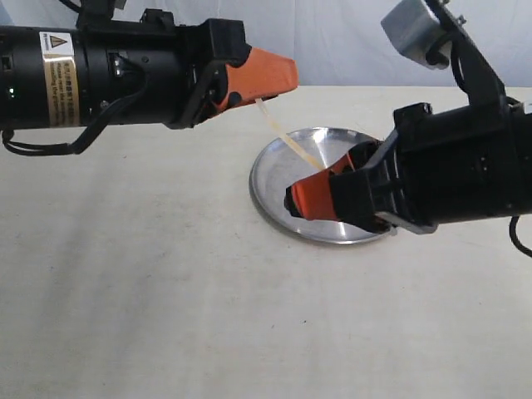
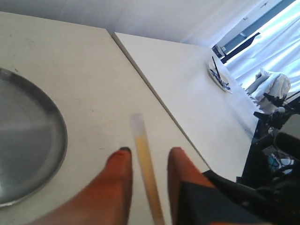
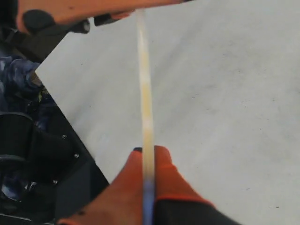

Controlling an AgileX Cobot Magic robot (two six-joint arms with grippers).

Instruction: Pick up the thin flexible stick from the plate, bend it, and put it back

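The thin flexible stick (image 1: 287,137) is a pale yellow strand held in the air above the plate (image 1: 266,179), slanting up to the left and looking nearly straight. My right gripper (image 1: 299,198) hovers over the plate and is shut on the stick's lower end; in the right wrist view the stick (image 3: 146,93) runs out from the pinched right gripper (image 3: 149,150). My left gripper (image 1: 283,76) is at the stick's upper end. In the left wrist view this gripper (image 2: 150,152) is open, and the stick (image 2: 143,159) passes between its fingers with a gap on each side. The plate (image 2: 28,140) holds nothing.
The pale table (image 1: 125,274) carries only the plate. Its far edge (image 2: 154,93) meets a second table with a small dish (image 2: 218,75). Dark equipment (image 3: 28,140) sits beyond the table edge.
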